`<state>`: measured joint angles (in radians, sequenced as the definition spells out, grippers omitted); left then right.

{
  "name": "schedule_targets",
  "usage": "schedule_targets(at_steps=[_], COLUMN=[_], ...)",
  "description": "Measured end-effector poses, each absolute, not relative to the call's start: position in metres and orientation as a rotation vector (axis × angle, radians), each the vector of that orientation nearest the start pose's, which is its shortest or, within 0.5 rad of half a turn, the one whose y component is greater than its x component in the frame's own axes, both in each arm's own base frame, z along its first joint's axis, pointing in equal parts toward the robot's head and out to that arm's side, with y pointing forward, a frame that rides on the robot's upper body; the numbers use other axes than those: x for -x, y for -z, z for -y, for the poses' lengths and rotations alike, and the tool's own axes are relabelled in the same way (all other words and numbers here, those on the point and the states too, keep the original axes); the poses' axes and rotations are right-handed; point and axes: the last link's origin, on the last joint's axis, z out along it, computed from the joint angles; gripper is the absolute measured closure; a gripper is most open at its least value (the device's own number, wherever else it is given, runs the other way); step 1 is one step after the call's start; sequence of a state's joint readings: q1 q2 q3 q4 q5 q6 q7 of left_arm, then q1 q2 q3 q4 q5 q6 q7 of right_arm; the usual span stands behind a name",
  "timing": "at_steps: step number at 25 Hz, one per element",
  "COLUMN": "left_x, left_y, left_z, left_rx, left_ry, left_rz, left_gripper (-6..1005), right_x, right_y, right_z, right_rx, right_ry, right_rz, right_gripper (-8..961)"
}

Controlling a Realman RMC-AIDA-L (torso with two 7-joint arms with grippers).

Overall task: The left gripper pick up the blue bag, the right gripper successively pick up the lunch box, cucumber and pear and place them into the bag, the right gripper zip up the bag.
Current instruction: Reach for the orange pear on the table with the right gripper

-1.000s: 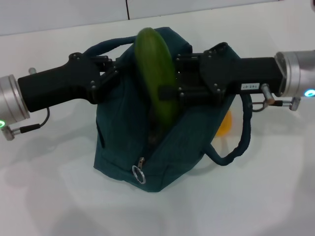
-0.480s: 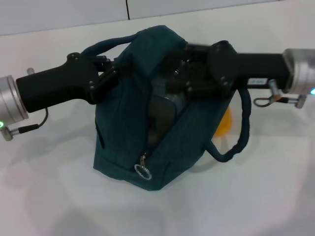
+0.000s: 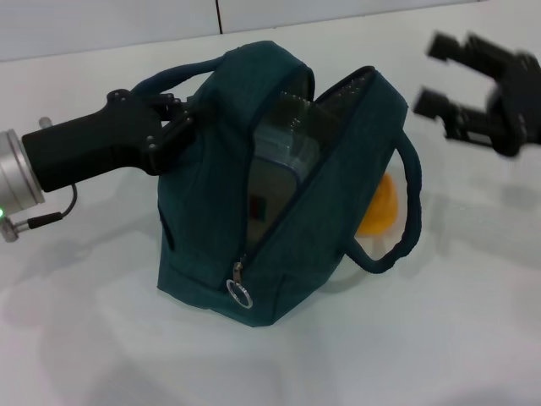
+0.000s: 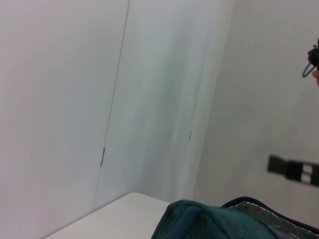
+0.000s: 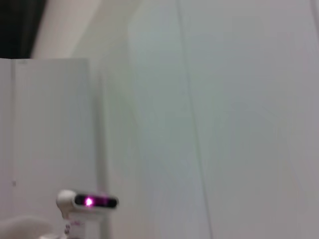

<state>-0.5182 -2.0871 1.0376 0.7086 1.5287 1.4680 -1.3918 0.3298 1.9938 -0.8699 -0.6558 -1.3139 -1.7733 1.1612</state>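
At frame centre, the blue bag (image 3: 279,194) stands unzipped on the white table (image 3: 439,338).
From the left, the left gripper (image 3: 182,118) pinches its upper edge; upper right, the right gripper (image 3: 439,76) hangs spread, holding nothing. Inside shows the lunch box (image 3: 283,139); the pear (image 3: 380,207) peeks out behind.

you see the blue bag (image 3: 279,194) in the middle, the lunch box (image 3: 283,139) inside it, the pear (image 3: 380,207) behind its right side, the left gripper (image 3: 173,127) at its left, the right gripper (image 3: 439,76) well apart to the right.
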Motion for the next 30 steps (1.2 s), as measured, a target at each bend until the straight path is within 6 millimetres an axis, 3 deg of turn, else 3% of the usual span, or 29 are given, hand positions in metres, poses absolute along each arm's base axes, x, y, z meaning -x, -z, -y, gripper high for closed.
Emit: schedule_targets(at_steps=[5,7,8,12,16,30], left_x=[0.198,0.199,0.199,0.201,0.201,0.214], left_y=[0.011,0.012,0.012,0.013,0.015,0.015], left_z=[-0.347,-0.347,-0.347,-0.354,-0.36,-0.363], left_rx=[2.675,2.676,2.673,2.642,2.63,2.582], left_ry=[1.014,1.015,1.015,0.989,0.94,0.885], left_rz=[0.48,0.49,0.492,0.502,0.493,0.512], left_gripper=[948,948,948,948,948,948], right_x=[-0.296,-0.302,-0.319,-0.336,-0.341,-0.325], right_y=[-0.063,-0.061,-0.053,-0.041,-0.033,-0.002], right_z=[-0.265,-0.261,-0.25,-0.244,-0.246,-0.269], right_rx=[2.271,2.243,2.145,2.08,2.104,2.228], right_ry=[-1.192,-1.175,-1.123,-1.022,-0.969,-0.939], right_rz=[-0.329,-0.333,-0.318,-0.35,-0.385,-0.428], right_gripper=[144,145,146,149,151,161])
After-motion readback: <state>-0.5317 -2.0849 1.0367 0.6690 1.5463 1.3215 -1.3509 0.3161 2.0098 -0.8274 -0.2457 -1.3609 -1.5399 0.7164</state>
